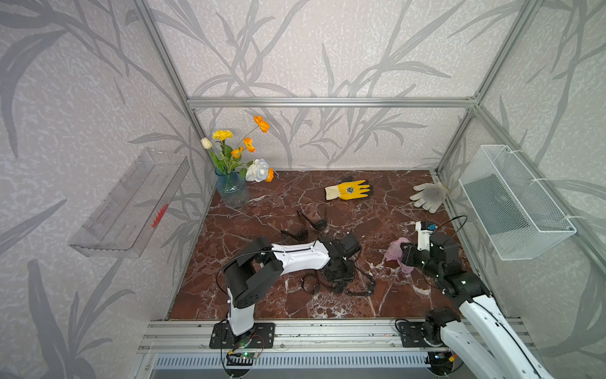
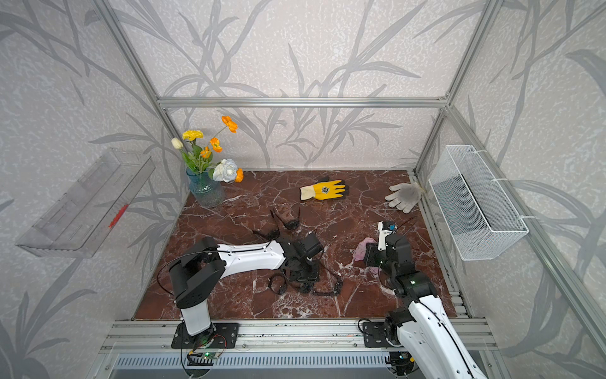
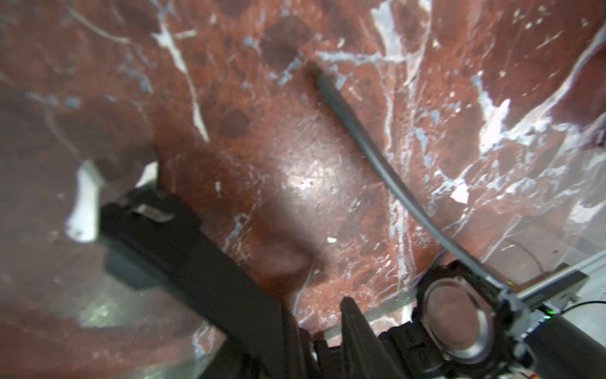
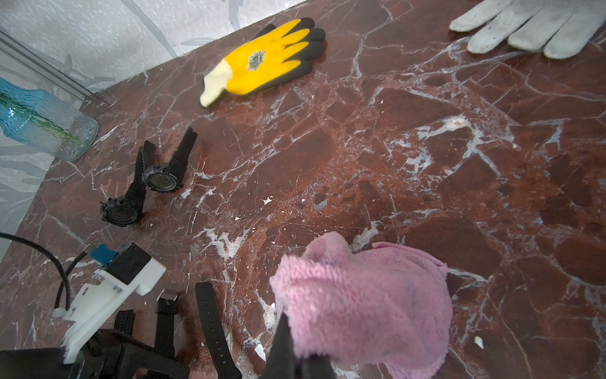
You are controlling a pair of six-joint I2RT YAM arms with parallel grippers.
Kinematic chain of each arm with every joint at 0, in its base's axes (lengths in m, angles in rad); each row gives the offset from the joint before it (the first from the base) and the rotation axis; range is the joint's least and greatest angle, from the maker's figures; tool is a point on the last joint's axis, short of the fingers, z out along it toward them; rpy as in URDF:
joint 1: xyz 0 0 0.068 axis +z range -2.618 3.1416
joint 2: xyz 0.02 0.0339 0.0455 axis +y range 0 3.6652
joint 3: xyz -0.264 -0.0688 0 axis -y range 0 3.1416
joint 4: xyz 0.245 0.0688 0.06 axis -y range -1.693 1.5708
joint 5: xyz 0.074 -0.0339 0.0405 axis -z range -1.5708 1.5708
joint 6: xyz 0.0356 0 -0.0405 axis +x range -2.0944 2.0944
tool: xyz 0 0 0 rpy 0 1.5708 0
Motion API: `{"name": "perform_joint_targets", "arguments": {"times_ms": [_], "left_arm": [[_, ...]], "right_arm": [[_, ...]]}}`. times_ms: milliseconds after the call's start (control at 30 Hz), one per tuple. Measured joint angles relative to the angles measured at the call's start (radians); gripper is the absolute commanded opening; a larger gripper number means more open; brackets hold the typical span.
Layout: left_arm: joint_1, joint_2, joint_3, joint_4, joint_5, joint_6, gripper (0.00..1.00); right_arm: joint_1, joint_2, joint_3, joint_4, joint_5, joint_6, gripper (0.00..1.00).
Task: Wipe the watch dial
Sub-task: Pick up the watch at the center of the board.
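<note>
A pink cloth [image 4: 360, 305] bunches right at the lens. It is pinched in the pressed-together jaws of the right gripper [image 4: 295, 341] and hangs forward of them above the marble table [image 4: 426, 164]. The left gripper [image 3: 229, 262] hangs low, jaws part spread, with the watch's black strap between them. The watch [image 3: 459, 315] case lies dial up just outside one of its fingers [image 3: 355, 325]; whether they touch, I cannot tell. Two other watches [image 4: 160, 178] lie well beyond both pairs of jaws.

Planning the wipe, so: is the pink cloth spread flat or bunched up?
Bunched up. The pink cloth is a crumpled wad pinched in the shut right hand; no part lies spread flat.
</note>
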Motion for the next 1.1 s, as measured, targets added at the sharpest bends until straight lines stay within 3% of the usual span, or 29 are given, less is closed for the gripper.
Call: {"name": "perform_joint_targets", "arguments": {"times_ms": [300,767,1100], "left_arm": [[0.004,0.000,-0.020,0.062,0.008,-0.079,0.39],[0.010,-0.003,-0.063,0.149,0.019,-0.140,0.12],[0.014,-0.014,-0.078,0.145,0.019,-0.139,0.00]], "right_arm": [[0.000,0.000,0.000,-0.005,-0.006,0.000,0.00],[0.000,0.000,0.000,-0.006,-0.013,0.000,0.00],[0.000,0.000,0.000,-0.006,-0.013,-0.001,0.00]]}}
